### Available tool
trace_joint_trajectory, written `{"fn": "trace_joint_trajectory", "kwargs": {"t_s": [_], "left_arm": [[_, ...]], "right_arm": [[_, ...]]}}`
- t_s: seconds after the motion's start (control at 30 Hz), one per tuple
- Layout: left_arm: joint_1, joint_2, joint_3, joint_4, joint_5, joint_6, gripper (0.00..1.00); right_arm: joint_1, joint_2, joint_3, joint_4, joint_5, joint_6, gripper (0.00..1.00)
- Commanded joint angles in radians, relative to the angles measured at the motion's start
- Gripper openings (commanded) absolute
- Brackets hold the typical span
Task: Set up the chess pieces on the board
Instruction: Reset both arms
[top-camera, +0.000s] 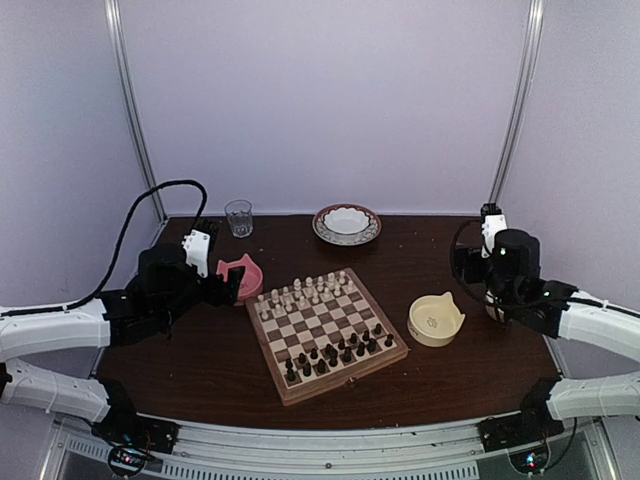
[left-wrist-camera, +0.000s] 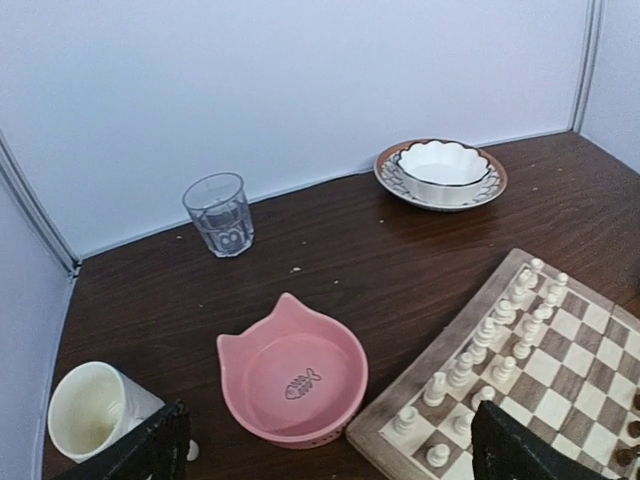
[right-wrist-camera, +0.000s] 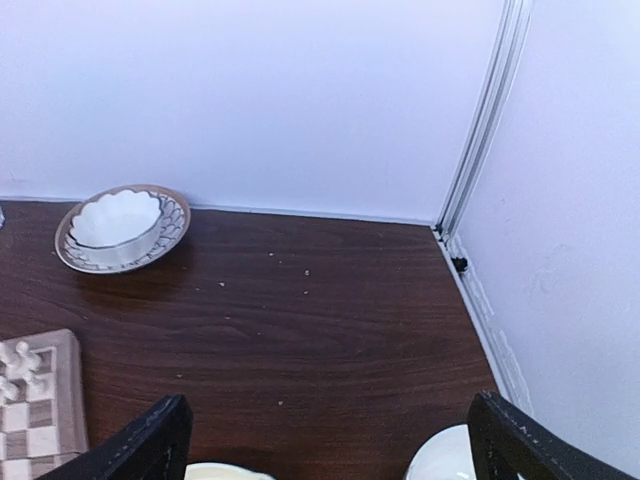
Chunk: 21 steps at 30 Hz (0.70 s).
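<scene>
Both claws empty: left claw (left-wrist-camera: 326, 444) wide, hanging over the pink bowl (top-camera: 240, 278) left of the board (top-camera: 325, 335); right claw (right-wrist-camera: 330, 446) wide too, nothing between the fingers, out over the far-right bench (right-wrist-camera: 300, 330), well apart from the board. Dark pieces (top-camera: 338, 353) stand on the board in its two near rows; white pieces (top-camera: 305, 292) are in the two far rows; no loose piece visible on the bench, and the pink bowl looks empty in the left wrist view. My read: setup is done or nearly so; the top view is too coarse to tell whether every dark piece is upright and centred on its square. Risks if a fix-up pick follows: the pieces are tiny and packed tight, so a wide claw coming down on one can clip its neighbours and topple a row; the board sits skewed to the bench edge, so an approach squared to the bench would straddle two squares; the pink bowl is just beside the board's far-left corner and the cream bowl (top-camera: 436, 320) is near its right side, so a low sweep by either arm could nudge a bowl into the board and shake the pieces; neither wrist view covers the dark rows properly, so alignment would lean on the top view alone.
</scene>
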Motion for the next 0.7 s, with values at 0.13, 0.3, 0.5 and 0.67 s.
{"fn": "trace_joint_trajectory", "kwargs": {"t_s": [0.13, 0.3, 0.5, 0.67], "left_arm": [[0.089, 0.029, -0.024, 0.096, -0.114, 0.173, 0.97], [0.165, 0.031, -0.092, 0.206, -0.108, 0.212, 0.98], [0.236, 0.133, -0.110, 0.292, -0.105, 0.299, 0.98], [0.299, 0.229, -0.149, 0.440, -0.137, 0.343, 0.98]], "right_arm": [[-0.234, 0.105, -0.195, 0.494, -0.128, -0.245, 1.00], [-0.426, 0.241, -0.216, 0.573, -0.393, -0.212, 0.99], [-0.467, 0.455, -0.236, 0.827, -0.337, -0.248, 1.00], [-0.571, 0.586, -0.228, 0.899, -0.451, -0.151, 1.00]]}}
